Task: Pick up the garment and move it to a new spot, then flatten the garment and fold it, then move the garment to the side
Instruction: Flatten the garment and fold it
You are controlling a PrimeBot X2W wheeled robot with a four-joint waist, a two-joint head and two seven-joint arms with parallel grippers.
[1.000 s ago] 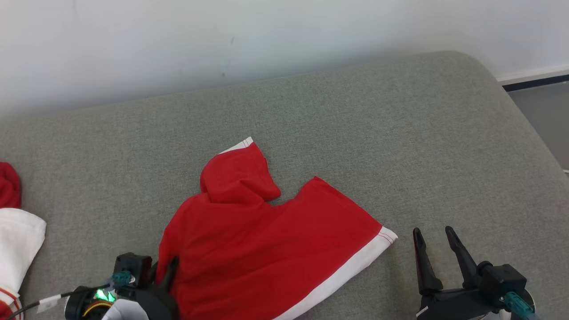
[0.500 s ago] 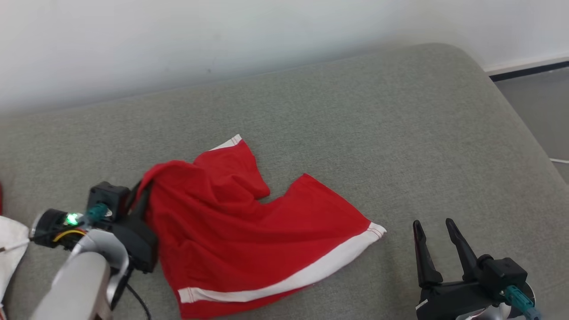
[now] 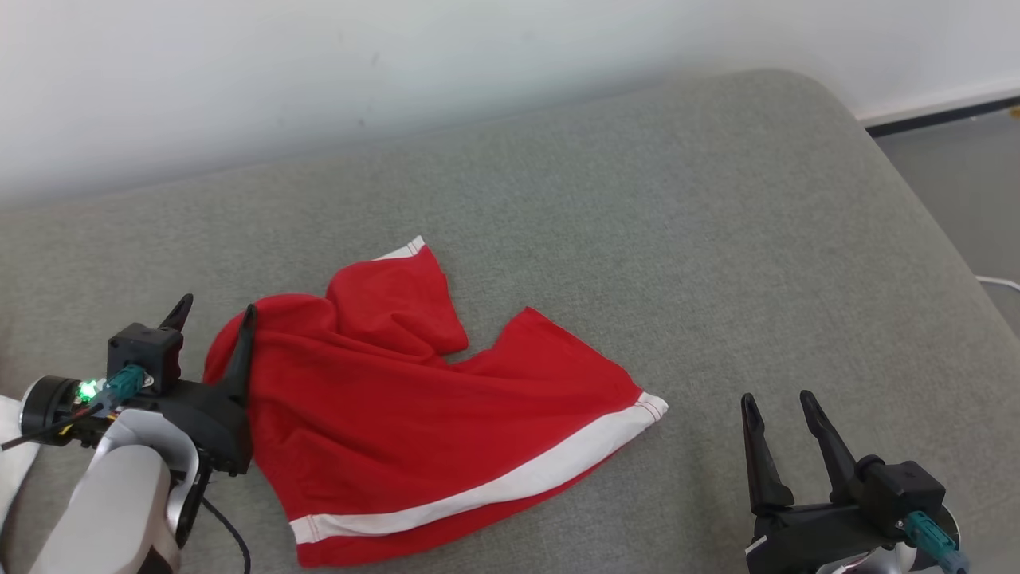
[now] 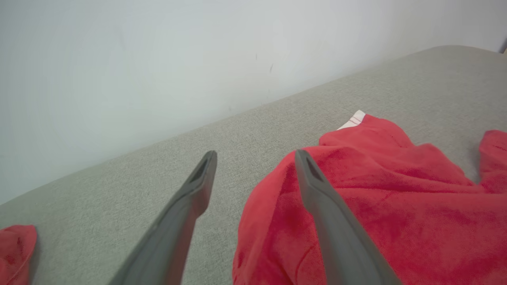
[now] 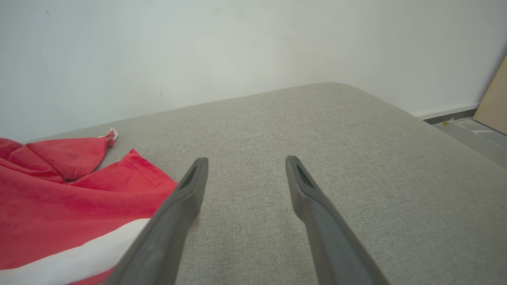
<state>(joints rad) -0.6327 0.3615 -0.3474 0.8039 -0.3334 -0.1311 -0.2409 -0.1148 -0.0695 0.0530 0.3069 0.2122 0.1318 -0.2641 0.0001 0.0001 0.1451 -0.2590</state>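
The garment (image 3: 414, 422) is a red piece with a white band along its near hem, lying crumpled on the grey cushion (image 3: 677, 239). My left gripper (image 3: 217, 307) stands open at the garment's left edge. One of its fingers (image 3: 243, 351) rests against the bunched red fabric, and the other is over bare cushion. In the left wrist view the left gripper (image 4: 256, 154) is spread wide, with the garment (image 4: 396, 206) under the right-hand finger and to its right. My right gripper (image 3: 776, 399) stands open over bare cushion, right of the garment's white-banded corner. The right wrist view shows the right gripper (image 5: 246, 160) with nothing in it and the garment (image 5: 59, 206) at lower left.
A white wall (image 3: 398, 64) runs behind the cushion. The cushion's rounded right end drops to grey floor (image 3: 964, 175). Other cloth lies at the far left: a white piece (image 3: 9, 454) and a red piece (image 4: 16, 249). A brown board (image 5: 495, 99) leans at the right.
My left gripper, shut on the garment's left edge, dragged it up and to the left, then opened and let it go. The right arm stayed put. The camera shifted slightly.
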